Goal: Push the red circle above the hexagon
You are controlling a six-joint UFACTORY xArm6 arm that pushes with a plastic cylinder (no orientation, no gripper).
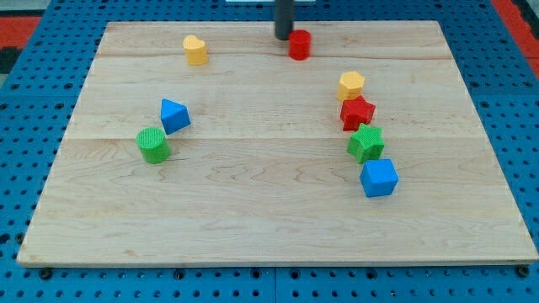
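The wooden table [253,210] carries everything, and at the top centre of the frame my tip [284,37] stands just left of the red circle [300,44], touching or nearly touching it; there is no pincer here, only the dark rod, so nothing spreads or pinches. The red circle is a small, plain red cylinder near the table's upper edge, well above the yellow hexagon [351,85] at the right. Below the hexagon run a red star [357,112], a green star [366,144] and a blue cube [379,178].
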